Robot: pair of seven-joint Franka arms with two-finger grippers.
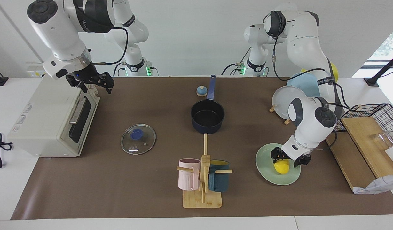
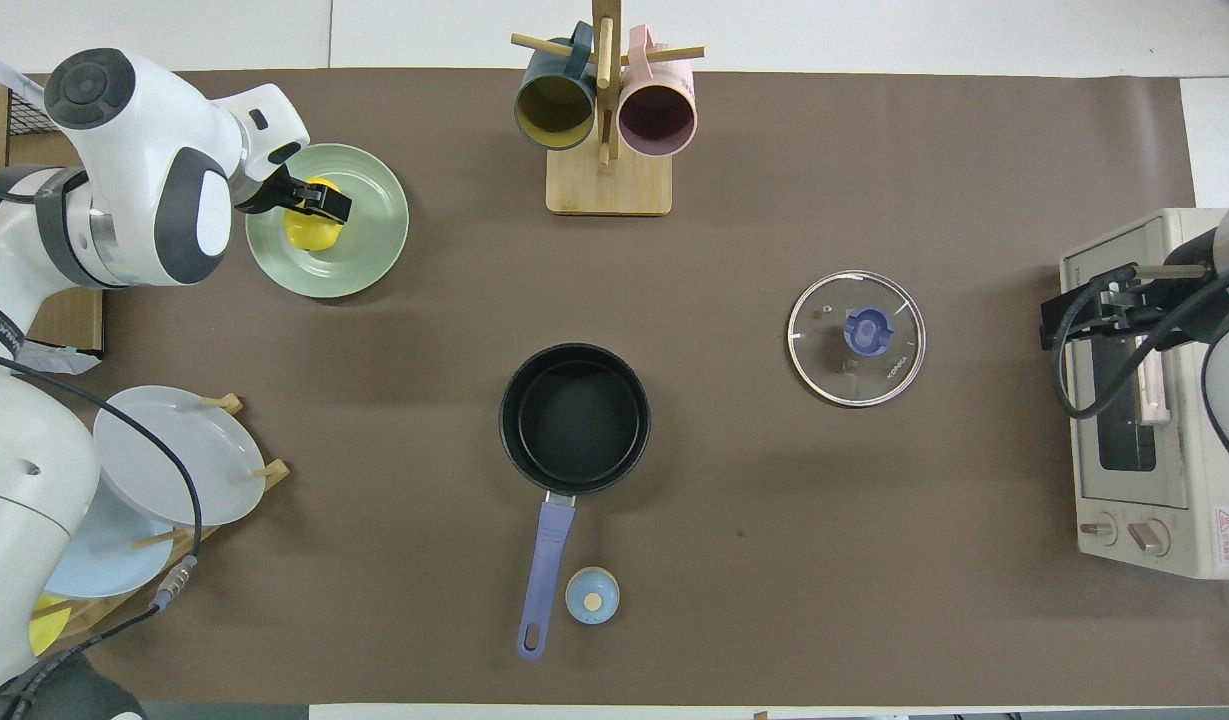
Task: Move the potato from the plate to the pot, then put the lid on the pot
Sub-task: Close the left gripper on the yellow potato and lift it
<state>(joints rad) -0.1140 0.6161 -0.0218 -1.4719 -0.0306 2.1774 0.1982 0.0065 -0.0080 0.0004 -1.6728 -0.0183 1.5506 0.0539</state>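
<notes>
Yellow and glossy, the potato (image 1: 281, 166) lies on the plate (image 1: 267, 175) near the counter (image 1: 119, 191) corner at the left arm's end. The left claw (image 1: 290, 157) straddles it, fingers spread. Likely light, rigid, slippery: grip across its widest middle. The right claw (image 1: 93, 82) waits, open, over the toaster oven (image 1: 49, 118).

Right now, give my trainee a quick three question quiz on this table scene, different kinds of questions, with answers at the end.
1. True or false: the pot is empty.
2. Which gripper is at the potato on the plate?
A. left gripper
B. right gripper
3. Fill in: the lid lies flat on the table, toward the ____ arm's end.

Key
1. True; only its black inside shows.
2. A; the right gripper waits over the toaster oven.
3. right
</notes>
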